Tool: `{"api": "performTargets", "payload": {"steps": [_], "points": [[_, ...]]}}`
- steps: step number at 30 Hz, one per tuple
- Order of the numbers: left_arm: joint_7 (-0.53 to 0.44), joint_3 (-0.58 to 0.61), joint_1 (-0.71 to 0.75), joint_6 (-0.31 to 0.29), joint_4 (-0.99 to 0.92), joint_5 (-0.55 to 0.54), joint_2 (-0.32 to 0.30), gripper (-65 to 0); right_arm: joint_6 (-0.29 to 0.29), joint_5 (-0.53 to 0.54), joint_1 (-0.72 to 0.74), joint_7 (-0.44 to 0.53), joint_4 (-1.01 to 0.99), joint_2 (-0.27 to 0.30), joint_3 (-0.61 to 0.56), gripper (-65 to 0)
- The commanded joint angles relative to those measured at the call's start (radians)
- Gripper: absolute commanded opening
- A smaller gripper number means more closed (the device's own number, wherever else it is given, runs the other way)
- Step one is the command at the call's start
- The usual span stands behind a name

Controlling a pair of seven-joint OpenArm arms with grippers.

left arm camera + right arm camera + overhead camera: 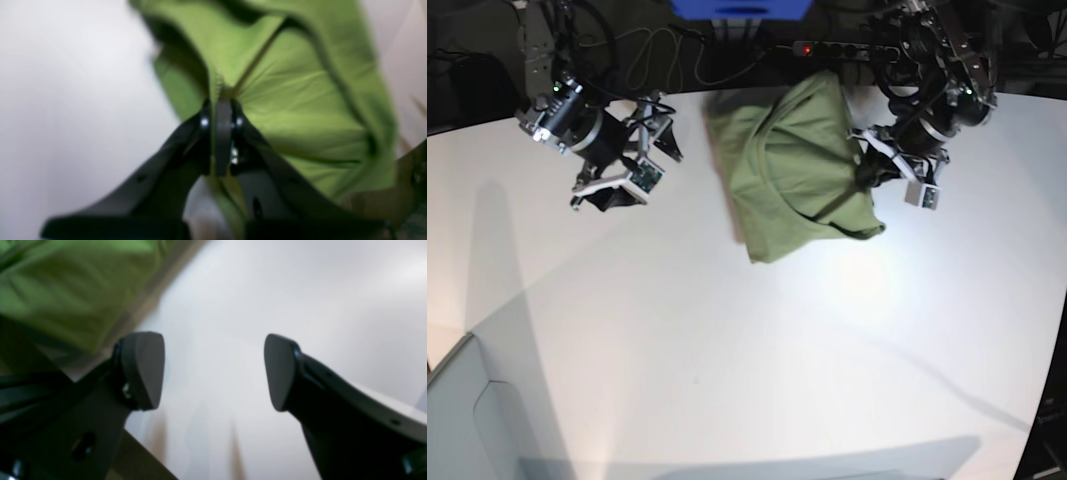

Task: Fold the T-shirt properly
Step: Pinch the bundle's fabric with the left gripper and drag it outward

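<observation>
The olive-green T-shirt (792, 170) lies bunched and partly folded on the white table (727, 340), at the back middle. My left gripper (865, 178) is at the shirt's right edge, shut on a pinch of its cloth. The left wrist view shows the closed fingertips (223, 110) clamping green fabric (293, 100), which is lifted and draped. My right gripper (639, 165) hovers left of the shirt, apart from it, open and empty. In the right wrist view its pads (143, 370) stand wide apart over bare table, with the shirt (66, 283) at the upper left.
A power strip (827, 47), cables and a blue object (742, 8) lie beyond the table's back edge. A grey panel (467, 420) sits at the front left corner. Bare white table stretches in front of the shirt.
</observation>
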Motion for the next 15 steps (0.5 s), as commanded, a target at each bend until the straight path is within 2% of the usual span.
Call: {"api": "performTargets", "payload": {"steps": [1,4,8,13,15], "points": [[-0.016,0.001,0.001,-0.007,0.043,-0.035,-0.003,-65.0,0.017,0.01,0.009,0.021,0.019,0.004,0.003,-20.3],[-0.002,0.001,0.002,-0.007,0.116,-0.051,0.002,-65.0,0.017,0.01,0.01,0.021,0.019,0.004,0.003,-20.3],[0.087,-0.002,0.001,-0.007,0.165,-0.06,0.003,-65.0,0.017,0.01,0.01,0.021,0.019,0.004,0.001,-20.3],[0.111,-0.129,0.012,-0.007,0.154,-0.071,0.002,-65.0,0.017,0.01,0.01,0.021,0.017,0.004,0.001,-20.3],[0.104,-0.145,0.018,-0.008,0.113,-0.077,-0.006,-65.0,0.017,0.01,0.012,0.021,0.017,0.004,0.001,-20.3]]}}
